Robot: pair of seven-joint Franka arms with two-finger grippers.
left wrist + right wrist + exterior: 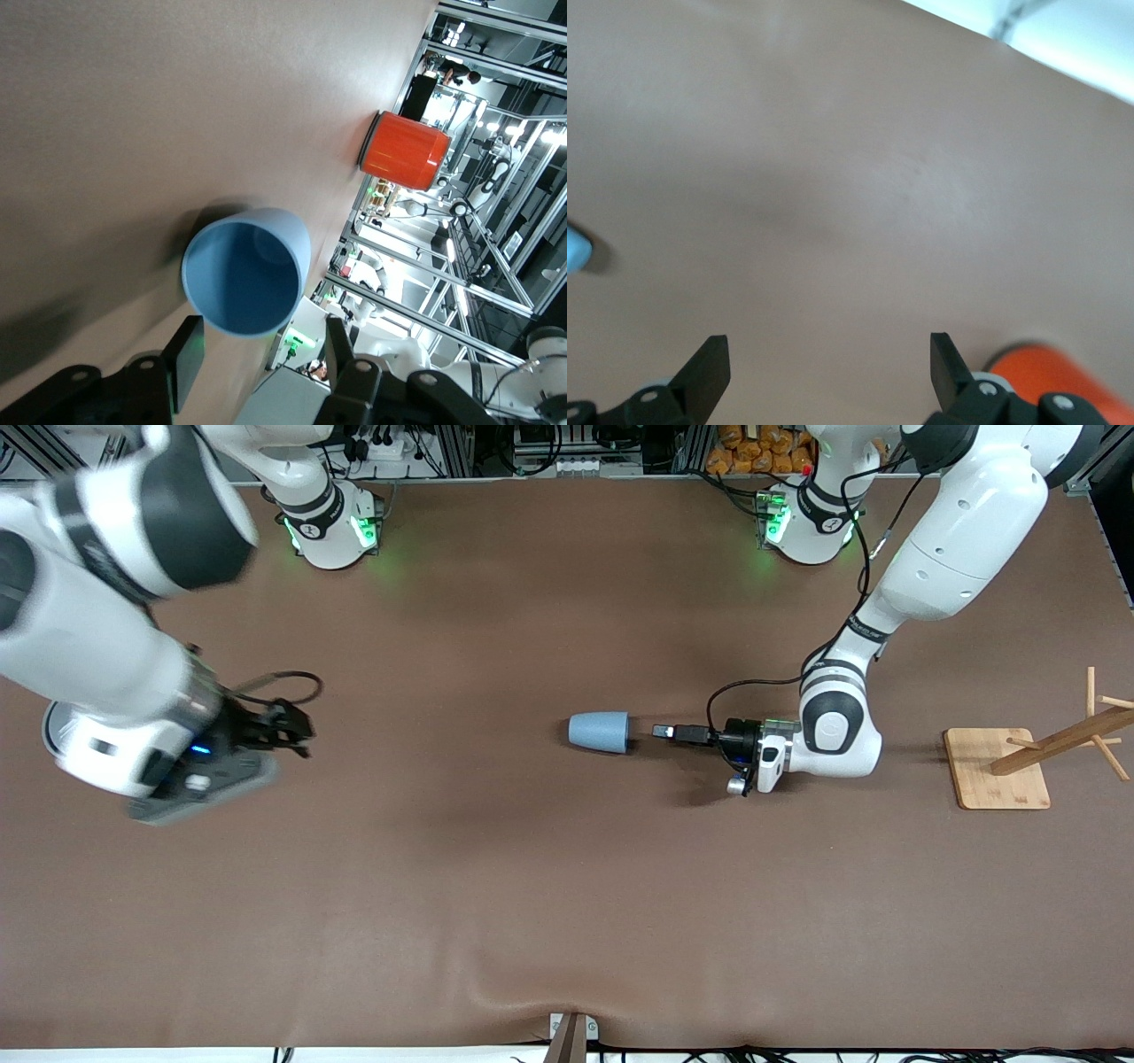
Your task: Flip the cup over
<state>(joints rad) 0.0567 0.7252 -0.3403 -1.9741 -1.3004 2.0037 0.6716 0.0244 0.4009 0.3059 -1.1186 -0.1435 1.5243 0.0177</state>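
The light-blue cup (599, 732) lies on its side mid-table, its wide rim turned toward the left arm's end. In the left wrist view I look straight into its darker blue inside (244, 274). My left gripper (663, 732) is low over the table just short of the rim, open and empty, with its fingers (186, 359) apart on either side of the cup's mouth (264, 359). My right gripper (297, 735) is open and empty, up over the table toward the right arm's end (830, 363). A sliver of the cup shows at the right wrist view's edge (574, 248).
A red can (403, 150) stands on the table at the right arm's end, also in the right wrist view (1050, 372); the right arm hides it in the front view. A wooden rack on a square base (997, 766) stands at the left arm's end.
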